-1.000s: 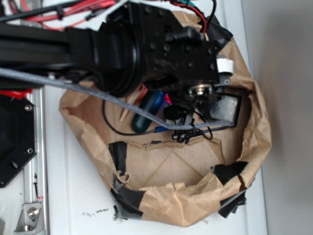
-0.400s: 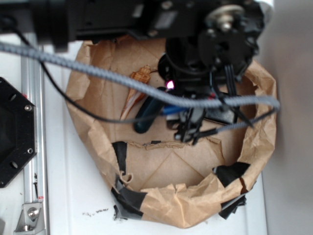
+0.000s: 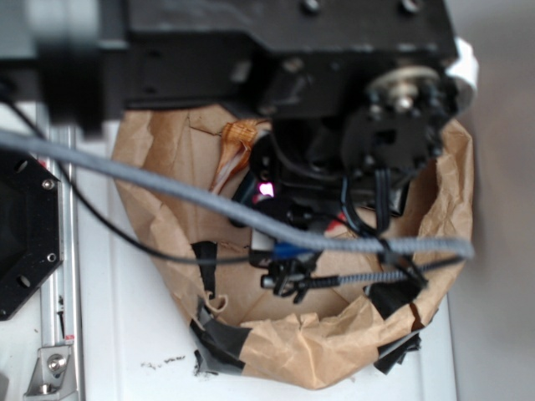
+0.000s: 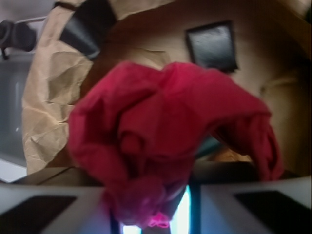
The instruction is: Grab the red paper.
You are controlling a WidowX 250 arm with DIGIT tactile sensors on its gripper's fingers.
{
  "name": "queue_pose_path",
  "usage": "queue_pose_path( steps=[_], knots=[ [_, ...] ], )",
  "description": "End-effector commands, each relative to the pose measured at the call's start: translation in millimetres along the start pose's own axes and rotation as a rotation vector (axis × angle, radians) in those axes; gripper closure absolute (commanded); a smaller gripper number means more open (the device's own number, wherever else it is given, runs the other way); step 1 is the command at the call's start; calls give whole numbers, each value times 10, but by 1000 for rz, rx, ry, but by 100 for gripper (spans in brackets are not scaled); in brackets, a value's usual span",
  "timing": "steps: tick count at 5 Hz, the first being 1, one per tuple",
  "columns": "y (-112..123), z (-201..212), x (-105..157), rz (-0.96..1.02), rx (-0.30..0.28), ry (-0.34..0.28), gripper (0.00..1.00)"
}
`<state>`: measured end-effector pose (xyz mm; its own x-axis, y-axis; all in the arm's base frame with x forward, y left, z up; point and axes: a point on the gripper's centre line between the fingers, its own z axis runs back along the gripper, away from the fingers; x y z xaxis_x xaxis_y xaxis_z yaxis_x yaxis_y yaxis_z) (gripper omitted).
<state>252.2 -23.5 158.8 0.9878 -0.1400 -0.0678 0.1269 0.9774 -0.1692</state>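
Note:
In the wrist view the red paper (image 4: 165, 131) is a crumpled bright red wad that fills the middle of the frame. Its lower end is pinched between my two grey fingers (image 4: 58, 204). My gripper (image 4: 156, 207) is shut on it and holds it above the floor of the brown paper bag (image 4: 48, 102). In the exterior view my black arm (image 3: 334, 83) hangs over the bag (image 3: 292, 355) and hides the gripper and nearly all of the red paper.
A black square block (image 4: 212, 45) lies on the bag floor beyond the paper. Black tape patches (image 3: 221, 338) hold the bag rim. An orange-brown object (image 3: 238, 138) lies at the bag's back left. Grey and black cables (image 3: 167, 188) cross over the bag.
The arm has risen toward the camera and shifted toward the bag's front. It now covers the dark blue object and the black block seen earlier in the exterior view.

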Motion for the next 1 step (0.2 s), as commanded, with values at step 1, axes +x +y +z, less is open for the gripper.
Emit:
queue_pose_path(
  steps=[1],
  knots=[
    [147, 258, -15, 116, -96, -166, 100]
  ],
)
